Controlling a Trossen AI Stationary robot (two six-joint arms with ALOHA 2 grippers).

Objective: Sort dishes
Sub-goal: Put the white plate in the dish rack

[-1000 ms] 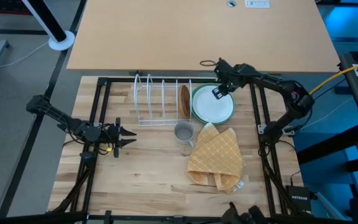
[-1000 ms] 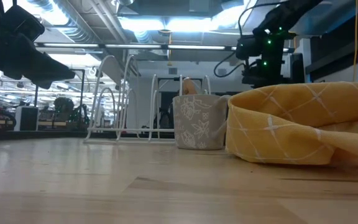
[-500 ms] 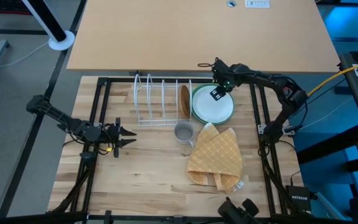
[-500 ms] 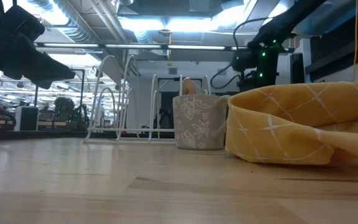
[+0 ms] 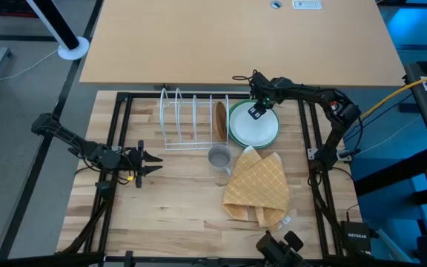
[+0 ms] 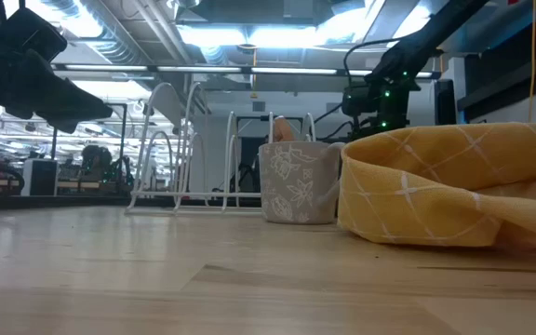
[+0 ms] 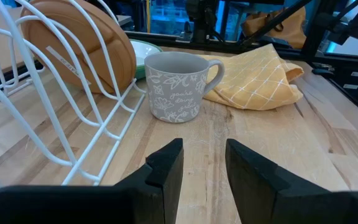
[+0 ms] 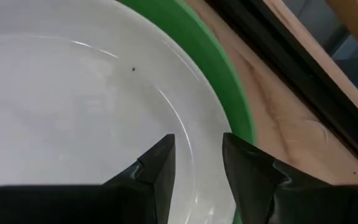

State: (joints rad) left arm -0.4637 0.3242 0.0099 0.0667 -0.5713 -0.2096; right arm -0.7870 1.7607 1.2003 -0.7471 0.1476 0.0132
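Observation:
A white plate (image 5: 254,126) lies on a green plate (image 5: 232,119) at the table's far right; the green rim (image 8: 224,87) shows round the white plate (image 8: 73,106). A brown wooden plate (image 5: 220,120) stands on edge in the white wire rack (image 5: 191,120), leaning on its wires (image 7: 86,43). No teal plate shows. My right gripper (image 5: 256,111) is open, pointing down just over the white plate's far part (image 8: 197,140); I cannot tell whether it touches. My left gripper (image 5: 151,162) is open and empty at the left (image 7: 204,146).
A grey patterned mug (image 5: 219,157) stands near the rack's right end, also in the left wrist view (image 7: 176,84). A yellow checked cloth (image 5: 256,189) lies crumpled in front of the plates. Bare wood lies between my left gripper and the mug.
My right gripper has moved a little toward the table's left over the white plate and has come slightly lower.

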